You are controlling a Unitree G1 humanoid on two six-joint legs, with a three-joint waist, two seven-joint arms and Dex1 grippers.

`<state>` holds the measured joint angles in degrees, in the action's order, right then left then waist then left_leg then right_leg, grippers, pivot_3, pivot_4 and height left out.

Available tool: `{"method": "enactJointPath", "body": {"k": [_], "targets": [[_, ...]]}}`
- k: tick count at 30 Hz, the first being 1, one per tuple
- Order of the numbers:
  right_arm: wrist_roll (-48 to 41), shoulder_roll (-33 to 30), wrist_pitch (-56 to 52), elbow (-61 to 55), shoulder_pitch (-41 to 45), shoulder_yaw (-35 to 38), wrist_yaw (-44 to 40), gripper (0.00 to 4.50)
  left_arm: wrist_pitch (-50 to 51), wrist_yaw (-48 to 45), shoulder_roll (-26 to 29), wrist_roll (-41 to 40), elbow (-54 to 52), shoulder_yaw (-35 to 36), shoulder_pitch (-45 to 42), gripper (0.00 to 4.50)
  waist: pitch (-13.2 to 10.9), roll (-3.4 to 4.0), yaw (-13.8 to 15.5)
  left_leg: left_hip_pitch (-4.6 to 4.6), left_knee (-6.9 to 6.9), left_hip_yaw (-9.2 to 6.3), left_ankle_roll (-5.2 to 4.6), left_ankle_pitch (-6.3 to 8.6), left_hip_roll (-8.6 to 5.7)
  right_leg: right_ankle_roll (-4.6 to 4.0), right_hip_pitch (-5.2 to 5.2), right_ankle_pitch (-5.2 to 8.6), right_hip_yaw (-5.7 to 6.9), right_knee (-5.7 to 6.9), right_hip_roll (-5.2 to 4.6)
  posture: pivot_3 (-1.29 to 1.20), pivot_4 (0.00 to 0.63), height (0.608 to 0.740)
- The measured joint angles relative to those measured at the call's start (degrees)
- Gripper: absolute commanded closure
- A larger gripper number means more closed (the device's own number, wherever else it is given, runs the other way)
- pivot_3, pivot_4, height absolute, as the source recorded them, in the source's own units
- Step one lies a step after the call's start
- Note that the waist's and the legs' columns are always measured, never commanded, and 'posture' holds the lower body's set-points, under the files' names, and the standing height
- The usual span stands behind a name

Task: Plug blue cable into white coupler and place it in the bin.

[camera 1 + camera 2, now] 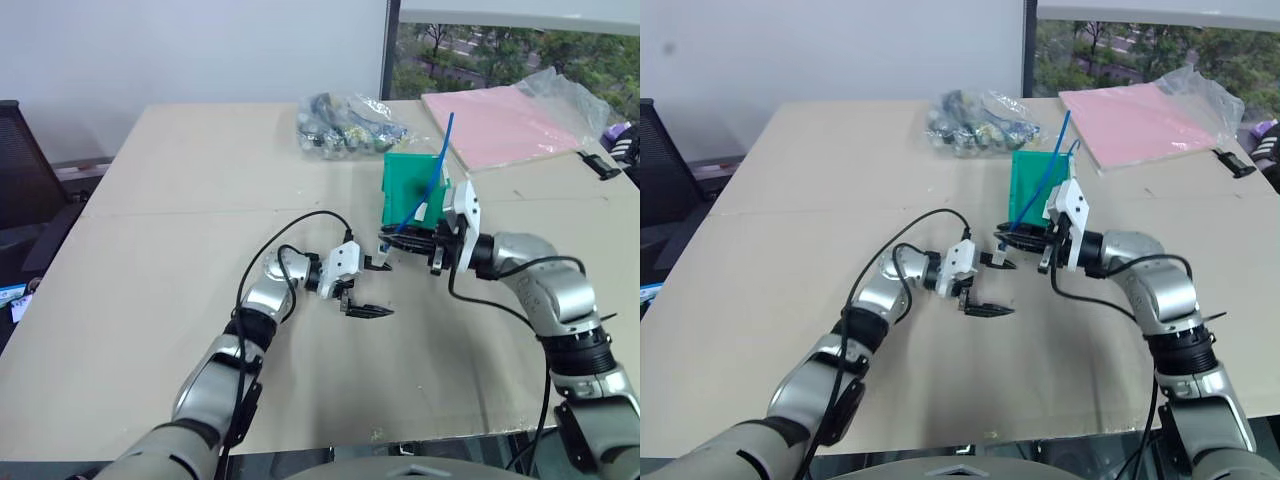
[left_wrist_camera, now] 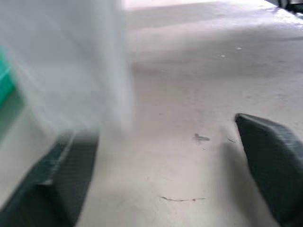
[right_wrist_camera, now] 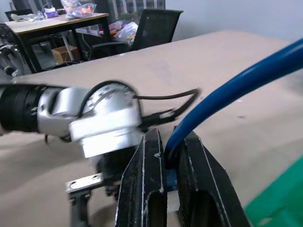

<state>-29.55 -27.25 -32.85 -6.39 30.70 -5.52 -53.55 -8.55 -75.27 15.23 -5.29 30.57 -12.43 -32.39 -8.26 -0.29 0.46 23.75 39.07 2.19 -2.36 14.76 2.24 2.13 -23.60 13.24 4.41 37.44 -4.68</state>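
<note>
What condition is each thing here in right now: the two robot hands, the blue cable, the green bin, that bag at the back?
Left gripper: open, holding nothing, just above the table.
Right gripper: shut on the blue cable, lifted off the table.
Blue cable: held near one end, the rest arcing up over the bin.
Green bin: upright on the table.
Bag of cables: lying at the back.
Pink pad: flat.

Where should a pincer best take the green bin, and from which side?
Probably the bin's tall back wall, pinched over its top rim from above: it stands upright on the table with that thin edge exposed, though the blue cable crosses in front.
</note>
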Motion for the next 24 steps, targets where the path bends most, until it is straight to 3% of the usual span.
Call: {"method": "enactJointPath", "body": {"k": [5, 7, 13, 19, 22, 24], "targets": [[0.14, -3.40, -9.64, 12.08, 13.43, 2.27, 2.68, 4.50, 22.50, 16.98, 0.91, -1.10, -29.33, 4.47, 6.22, 0.09, -0.59, -0.12, 0.15, -0.02, 0.00, 0.00, 0.01, -0.01, -0.01, 0.00, -0.10, 0.00, -0.06, 0.19, 0.02, 0.00, 0.150, 0.728], [0.61, -3.41, -10.09, 16.50, 16.42, 2.37, 2.74, 4.50, 28.53, 21.59, 0.26, -1.50, -35.47, 5.77, 6.29, 0.09, -0.61, -0.11, 0.32, -0.02, -0.01, 0.02, 0.01, -0.01, -0.02, 0.00, -0.09, 0.00, -0.06, 0.17, 0.03, 0.00, 0.150, 0.728], [7.88, -2.69, -8.03, 44.29, 31.49, 1.82, 2.73, 4.50, 50.83, 36.86, -2.35, -2.69, -52.68, 8.01, 6.02, 0.09, -0.81, -0.12, 0.15, -0.02, -0.10, 0.27, 0.01, -0.01, -0.07, 0.02, -0.10, 0.00, -0.27, -0.02, 0.03, 0.00, 0.150, 0.728], [12.90, 1.77, 8.61, 62.72, 39.18, 4.63, 7.07, 2.30, 61.32, 44.98, -4.21, -4.04, -55.93, 8.60, 4.41, 0.00, -1.02, -0.14, 0.07, 0.00, -0.23, 0.43, 0.06, -0.03, -0.04, 0.02, -0.19, -0.01, -0.34, -0.08, 0.04, 0.00, 0.150, 0.728], [13.73, 1.80, 15.64, 65.70, 41.09, 7.73, 10.61, 0.82, 61.54, 46.06, -3.58, -4.32, -56.39, 7.44, 5.18, 0.00, -1.11, -0.12, 0.18, 0.01, -0.32, 0.51, 0.27, -0.16, -0.04, 0.03, -0.19, -0.01, -0.42, -0.22, 0.03, 0.00, 0.150, 0.728], [14.07, 1.48, 17.31, 65.72, 41.15, 8.49, 11.74, 0.15, 61.54, 46.40, -3.51, -4.53, -56.38, 7.31, 5.66, 0.00, -1.12, -0.12, 0.18, 0.01, -0.37, 0.51, 0.30, -0.17, -0.04, 0.03, -0.19, -0.02, -0.44, -0.30, 0.02, 0.00, 0.150, 0.728]]}}
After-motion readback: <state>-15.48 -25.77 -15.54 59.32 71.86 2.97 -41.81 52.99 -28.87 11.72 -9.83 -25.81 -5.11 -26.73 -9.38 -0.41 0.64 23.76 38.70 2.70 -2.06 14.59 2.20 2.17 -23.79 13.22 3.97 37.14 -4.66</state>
